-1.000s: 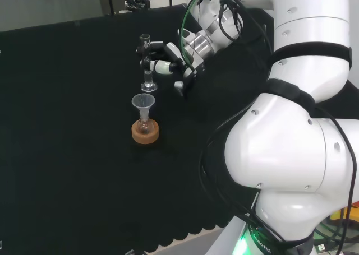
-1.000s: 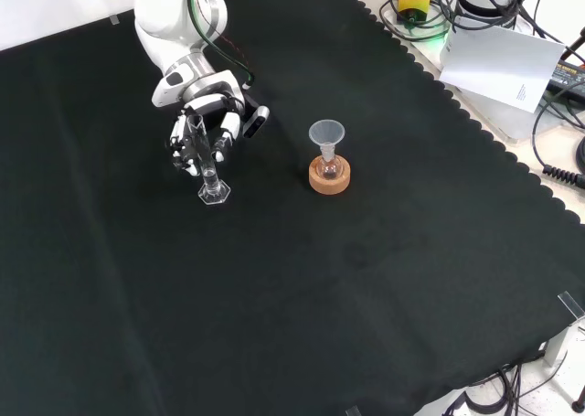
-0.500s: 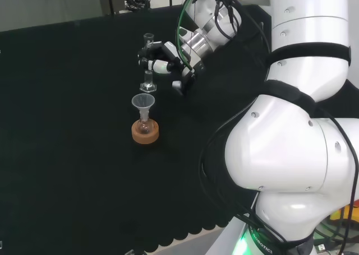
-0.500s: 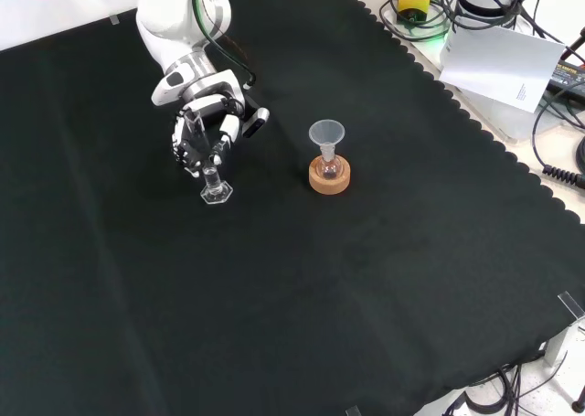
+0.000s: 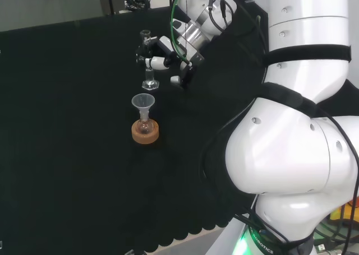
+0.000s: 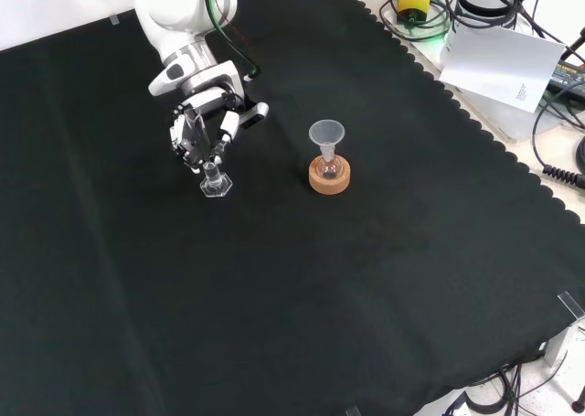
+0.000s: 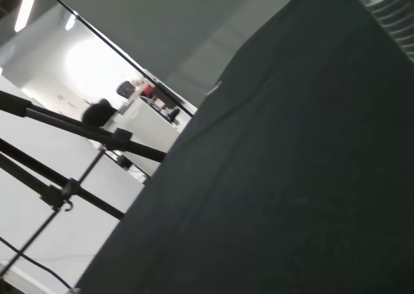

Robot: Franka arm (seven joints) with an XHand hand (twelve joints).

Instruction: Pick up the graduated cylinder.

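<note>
A clear graduated cylinder (image 5: 148, 70) with a hexagonal foot stands upright with its foot a little above the black cloth; in the front view the cylinder (image 6: 213, 177) hangs below the fingers. My black and white hand (image 5: 160, 55) has its fingers curled round the cylinder's upper part; the front view shows the hand (image 6: 203, 123) directly above the foot. A ribbed clear edge (image 7: 388, 10) shows close to the camera in the wrist view.
A small round flask with a clear funnel (image 5: 143, 102) in its neck sits on a cork ring (image 5: 145, 133), just nearer than the cylinder in the head view. The same funnel (image 6: 326, 133) and cork ring (image 6: 329, 178) are right of the hand in the front view. Scalloped cloth edges border the bench.
The hand has risen with the cylinder in it, lifting the foot off the cloth and shifting slightly farther off in the head view. The flask and funnel stayed put.
</note>
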